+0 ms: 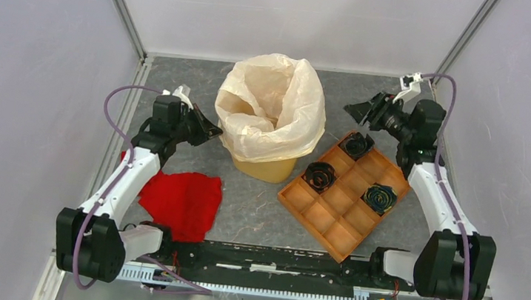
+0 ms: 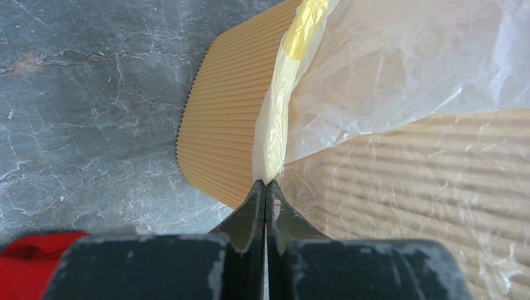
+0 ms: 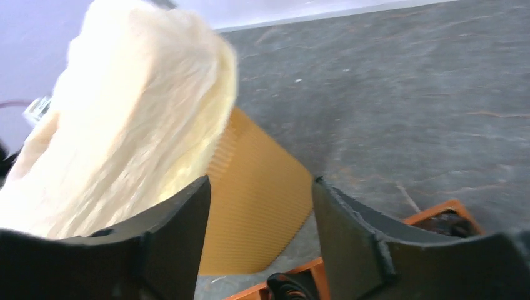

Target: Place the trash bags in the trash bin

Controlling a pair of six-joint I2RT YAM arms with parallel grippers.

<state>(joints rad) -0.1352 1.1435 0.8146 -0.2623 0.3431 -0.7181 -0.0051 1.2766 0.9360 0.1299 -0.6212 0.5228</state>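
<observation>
The cream-white translucent plastic film bag (image 1: 274,106) is seated in the tall orange-yellow plastic bin (image 1: 264,168), upper centre of the frame. The left end effector (image 1: 212,131) is clenched on the bag's hem. The right end effector (image 1: 352,108) is released, apart from it. The step in hand appears to be cuffing the rim. Next, the hem should probably be drawn downward.

Looks like a robot test cell in a lab. Boxed in by plain pale panels (image 1: 26,58) on metal posts (image 1: 120,6) beyond the left pincer (image 1: 216,131) and right pincer (image 1: 348,109), with a grey marbled tabletop (image 1: 256,209) beneath them. Fitted with two arms (image 1: 123,180) bolted to a black rail (image 1: 266,258) behind them, purple cables (image 1: 113,100) alongside.
</observation>
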